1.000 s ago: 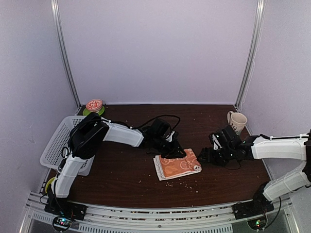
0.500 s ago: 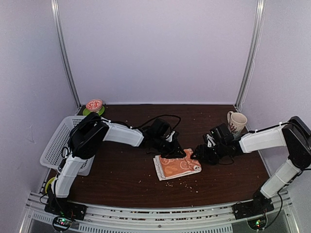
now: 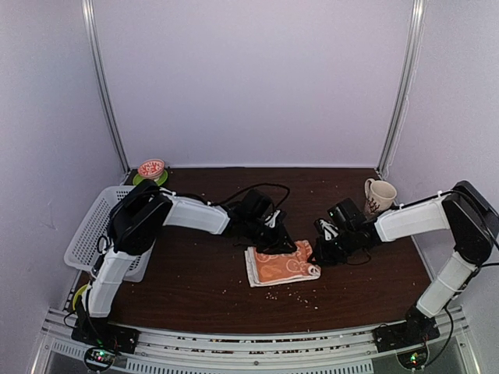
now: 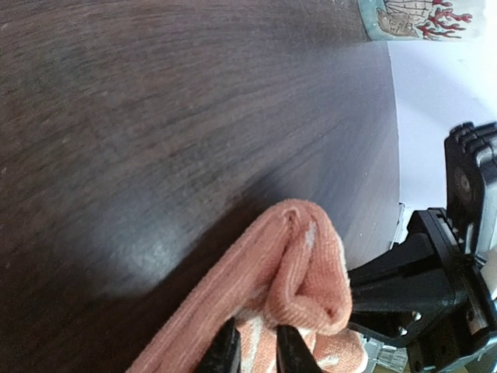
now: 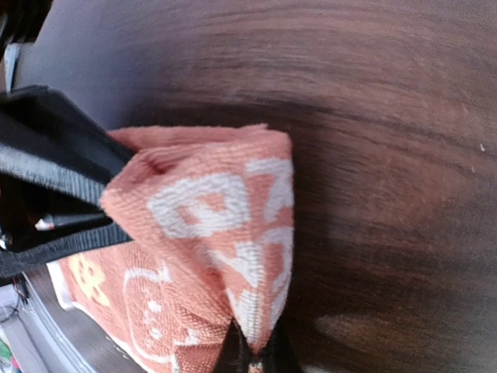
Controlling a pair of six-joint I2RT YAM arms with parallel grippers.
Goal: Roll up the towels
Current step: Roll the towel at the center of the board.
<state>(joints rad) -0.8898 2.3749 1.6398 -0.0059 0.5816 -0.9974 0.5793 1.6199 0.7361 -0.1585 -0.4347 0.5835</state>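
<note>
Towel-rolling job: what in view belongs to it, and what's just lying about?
Job: towel; left gripper, slightly open at it, and right gripper, pinching it.
Lying about: mug; basket; red disc at the back left.

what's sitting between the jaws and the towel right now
Nothing visible. The left jaws are slightly open at the far edge of the orange towel, and the right jaws are shut on its far right corner. The mug stands off to the right, apart from it.
</note>
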